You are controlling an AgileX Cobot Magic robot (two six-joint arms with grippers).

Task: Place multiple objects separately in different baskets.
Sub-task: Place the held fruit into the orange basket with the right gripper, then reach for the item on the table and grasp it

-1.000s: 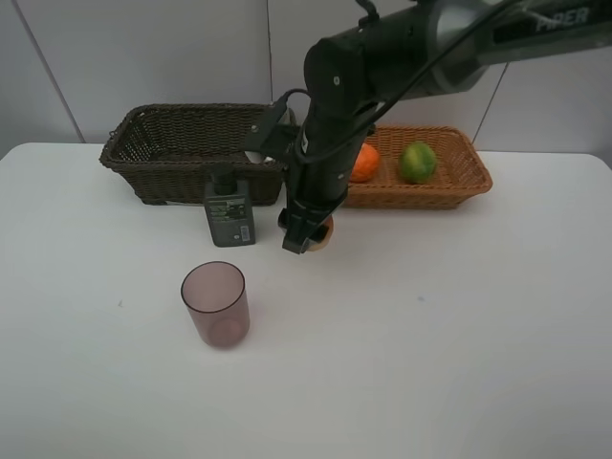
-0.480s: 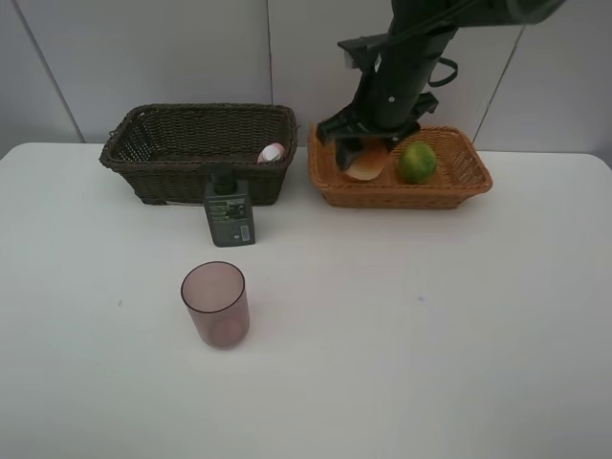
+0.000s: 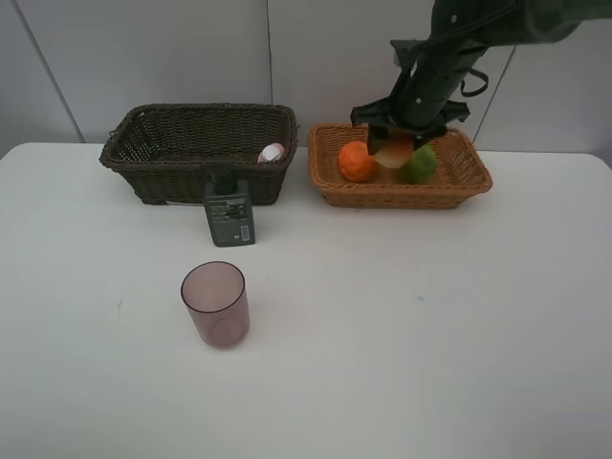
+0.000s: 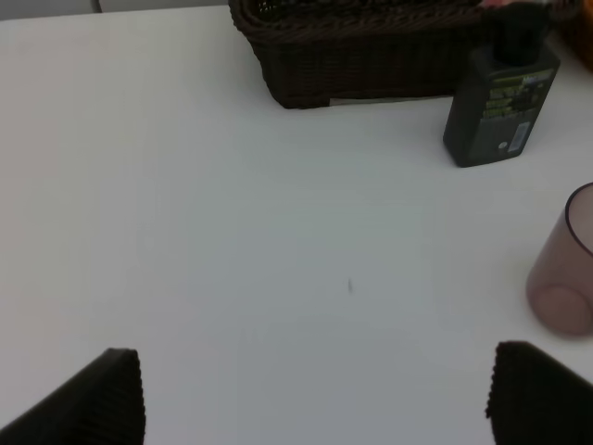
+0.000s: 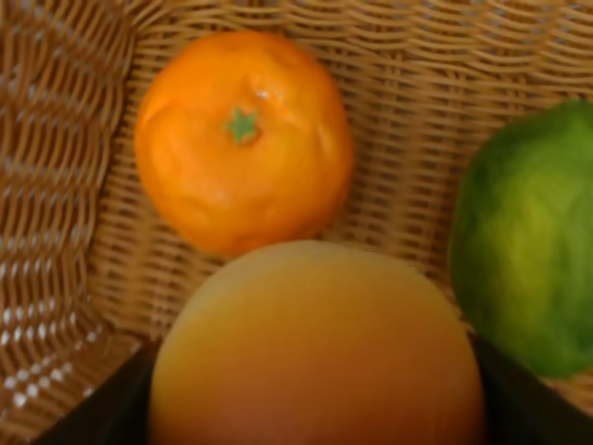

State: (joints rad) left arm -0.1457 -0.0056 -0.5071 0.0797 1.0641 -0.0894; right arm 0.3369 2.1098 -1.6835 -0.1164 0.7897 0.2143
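Note:
My right gripper [image 3: 395, 148] is shut on the red-yellow round fruit [image 3: 393, 150] and holds it over the light orange-brown basket [image 3: 473, 180], between the orange [image 3: 356, 162] and the green citrus [image 3: 419, 164]. The right wrist view shows the fruit [image 5: 315, 348] close up, above the orange [image 5: 243, 139] and the citrus [image 5: 528, 236]. The pink white-capped bottle [image 3: 272, 152] lies in the dark brown basket [image 3: 153, 153]. The dark green pump bottle [image 3: 229, 212] stands in front of that basket. The mauve cup [image 3: 216, 304] stands nearer the front. My left gripper [image 4: 315, 394] is open over bare table.
The white table [image 3: 430, 325] runs to a pale wall behind the baskets. In the left wrist view the pump bottle [image 4: 500, 104], the dark basket [image 4: 371, 56] and the cup [image 4: 565, 264] lie ahead of the left gripper.
My right gripper has carried the red-yellow fruit from the table beside the pump bottle up and right, over the light basket, then a little further right between the orange and the citrus.

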